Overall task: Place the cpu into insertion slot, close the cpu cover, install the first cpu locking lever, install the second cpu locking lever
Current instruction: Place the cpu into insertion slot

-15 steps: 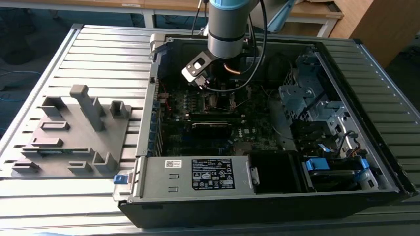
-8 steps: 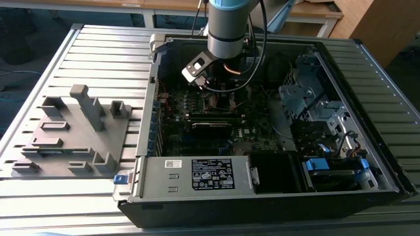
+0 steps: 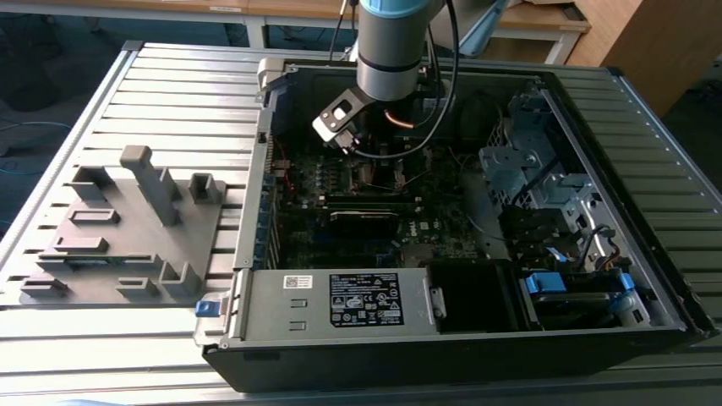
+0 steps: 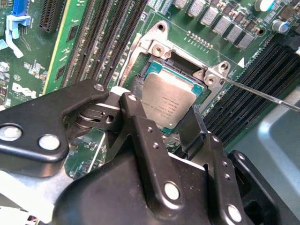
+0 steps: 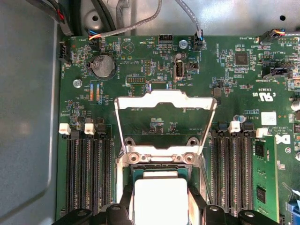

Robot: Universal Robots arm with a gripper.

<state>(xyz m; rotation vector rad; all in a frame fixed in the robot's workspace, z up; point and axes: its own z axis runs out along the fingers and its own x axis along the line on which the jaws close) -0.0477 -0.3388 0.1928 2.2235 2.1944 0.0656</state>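
So the setup sits on a ribbed grey metal surface (image 3: 169,93), long parallel grooves all the way across. Behind it is a bluish floor (image 3: 46,51), a wooden desk (image 3: 542,17) and a wooden cabinet (image 3: 654,42). Well away from the jaws, outside the case, there's a matte grey plastic fixture (image 3: 124,228) with blocky posts and pockets. The black computer case (image 3: 451,338) lies open on its side, and the arm (image 3: 390,51) reaches down into it.

In both wrist views the black jaws are closed in on the cpu (image 4: 169,98), pinching two opposite edges. It's a flat square chip with a dull silver top. It sits between the jaws, right over the slot (image 4: 185,70), a dark square socket with a shiny metal rim. I can't tell whether it's fully seated.

Just past the jaws, the cover (image 5: 166,99) stands flipped up on its hinge. It's a thin shiny frame with a big window, and the green board (image 5: 211,79) shows through it. A thin bare metal lever (image 4: 262,96) sticks out away from the jaws. Long black memory slots (image 5: 86,173) run along both sides of the jaws, and a round coin battery (image 5: 104,65) sits further out beyond the cover.
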